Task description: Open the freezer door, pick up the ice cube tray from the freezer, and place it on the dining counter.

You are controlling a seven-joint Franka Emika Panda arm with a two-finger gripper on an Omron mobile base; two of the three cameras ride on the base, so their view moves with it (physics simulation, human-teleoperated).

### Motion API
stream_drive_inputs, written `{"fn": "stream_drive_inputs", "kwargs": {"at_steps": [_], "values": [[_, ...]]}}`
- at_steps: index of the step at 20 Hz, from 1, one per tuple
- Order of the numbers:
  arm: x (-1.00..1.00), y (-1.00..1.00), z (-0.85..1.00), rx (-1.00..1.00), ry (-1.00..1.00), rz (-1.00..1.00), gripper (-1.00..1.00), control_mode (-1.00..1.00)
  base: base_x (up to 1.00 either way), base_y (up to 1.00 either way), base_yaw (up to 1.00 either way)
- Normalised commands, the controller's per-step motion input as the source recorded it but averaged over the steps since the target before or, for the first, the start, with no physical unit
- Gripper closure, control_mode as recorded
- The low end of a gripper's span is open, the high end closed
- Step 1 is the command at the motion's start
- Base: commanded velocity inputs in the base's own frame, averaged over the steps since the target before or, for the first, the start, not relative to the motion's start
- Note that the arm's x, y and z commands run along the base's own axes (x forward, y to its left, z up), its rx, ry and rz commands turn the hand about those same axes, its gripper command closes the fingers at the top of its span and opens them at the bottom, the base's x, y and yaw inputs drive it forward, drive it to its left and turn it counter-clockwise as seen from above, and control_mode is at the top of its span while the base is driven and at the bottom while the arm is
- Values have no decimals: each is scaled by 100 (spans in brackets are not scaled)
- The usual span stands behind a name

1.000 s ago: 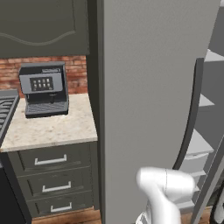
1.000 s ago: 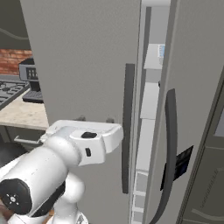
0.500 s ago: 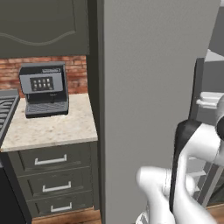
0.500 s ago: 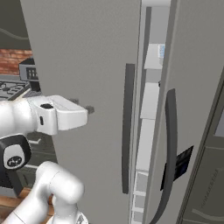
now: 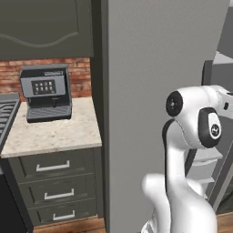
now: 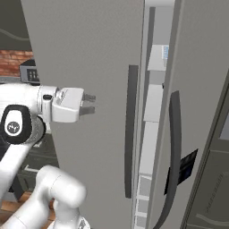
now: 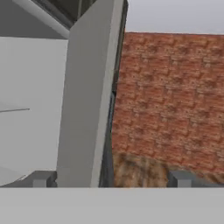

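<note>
The freezer is a tall light-grey appliance. Its freezer door stands ajar at the right, with a dark curved handle. Through the gap I see pale inner shelves, and a small light-blue patch high up looks like the ice cube tray. My gripper hovers in front of the shut left door, left of its straight dark handle, open and empty. In the hand view the gripper has its fingertips wide apart, with a grey panel edge ahead. The dining counter is out of view.
To the left of the freezer a short beige top over three drawers carries a dark coffee machine against a brick wall. Dark cabinets hang above. My white arm stands in front of the freezer shelves.
The arm has unfolded upward, moving the hand left and a little higher before the left door. The gripper stays open. The freezer door has not moved.
</note>
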Motion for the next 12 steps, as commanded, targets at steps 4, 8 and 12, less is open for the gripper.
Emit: {"fn": "stream_drive_inputs", "kwargs": {"at_steps": [4, 8, 12], "values": [[13, -39, -1, 1, -2, -27, -100, -100, 0, 0, 0], [1, -48, 0, 0, -1, -13, -100, -100, 0, 0, 0], [2, -55, -10, 0, -5, -7, -100, -100, 0, 0, 0]]}}
